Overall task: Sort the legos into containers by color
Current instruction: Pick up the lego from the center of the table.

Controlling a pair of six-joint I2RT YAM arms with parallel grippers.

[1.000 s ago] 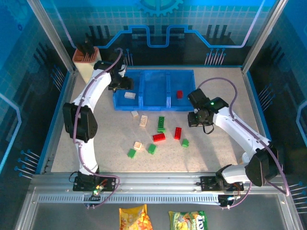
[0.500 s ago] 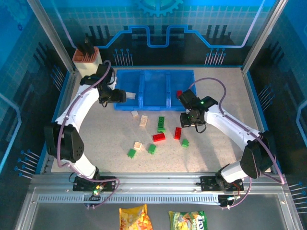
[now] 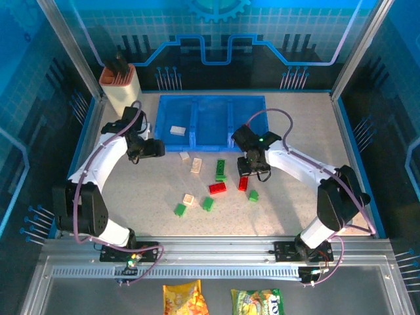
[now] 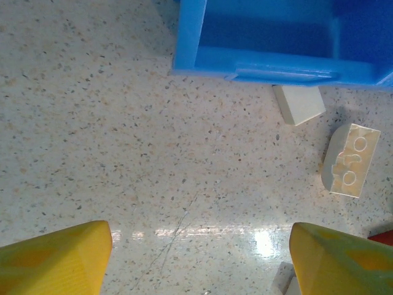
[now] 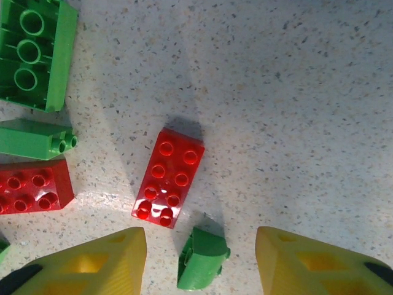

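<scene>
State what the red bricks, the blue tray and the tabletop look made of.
Red bricks: glossy moulded plastic, crisp studs catching light. Blue tray: smooth plastic, seemingly opaque. Tabletop: speckled, polished, showing glare; stone or laminate, can't tell.

The snack bags' [image 3: 186, 298] print is too blurred to read.

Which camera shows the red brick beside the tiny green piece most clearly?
The right wrist view: the red brick lies studs up, all eight studs plain, just ahead of the open right gripper. The overhead view shows it as a small red bar beside that gripper, studs too small to make out.
</scene>
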